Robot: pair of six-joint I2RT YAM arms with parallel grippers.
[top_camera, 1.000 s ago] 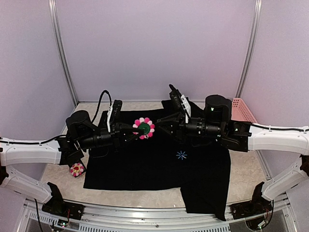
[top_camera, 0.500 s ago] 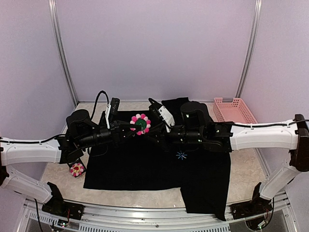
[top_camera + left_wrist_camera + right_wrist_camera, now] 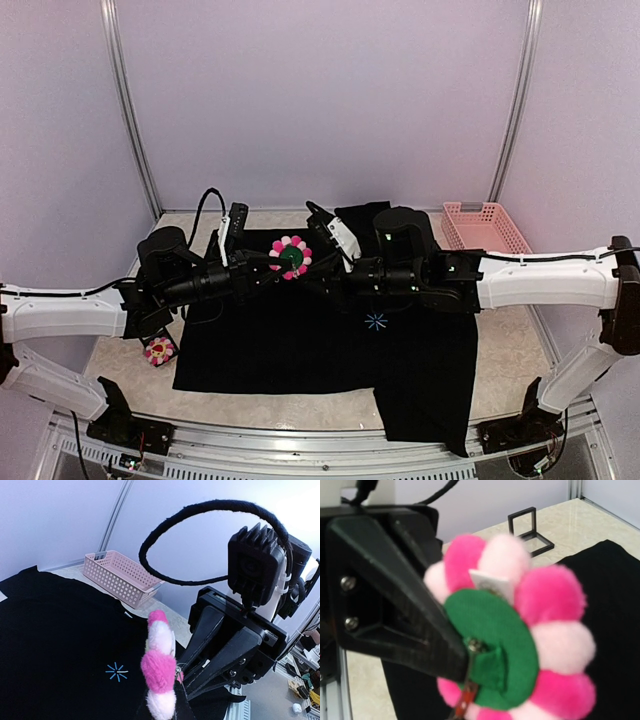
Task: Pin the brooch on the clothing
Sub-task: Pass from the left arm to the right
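Note:
The brooch (image 3: 290, 257) hangs in the air above the clothing (image 3: 300, 340), a black T-shirt spread flat with a blue starburst (image 3: 376, 321) on it. My left gripper (image 3: 272, 262) comes in from the left and is shut on the brooch's back. In the right wrist view the brooch's green back (image 3: 495, 645) faces the camera, and the left fingers (image 3: 395, 615) meet it beside a small metal clasp. My right gripper (image 3: 312, 268) reaches in from the right. Its two fingers (image 3: 220, 650) narrow to the brooch's back, with their tips hidden behind the petals (image 3: 159, 665).
A second flower brooch (image 3: 158, 350) lies on the table by the shirt's left edge. A pink basket (image 3: 485, 227) stands at the back right. A small black wire frame (image 3: 530, 527) stands on the table beyond the shirt.
The right arm has swung left and turned, bringing its fingers up to the brooch's back, and its jaws have narrowed. The left gripper has shifted the brooch slightly left and away.

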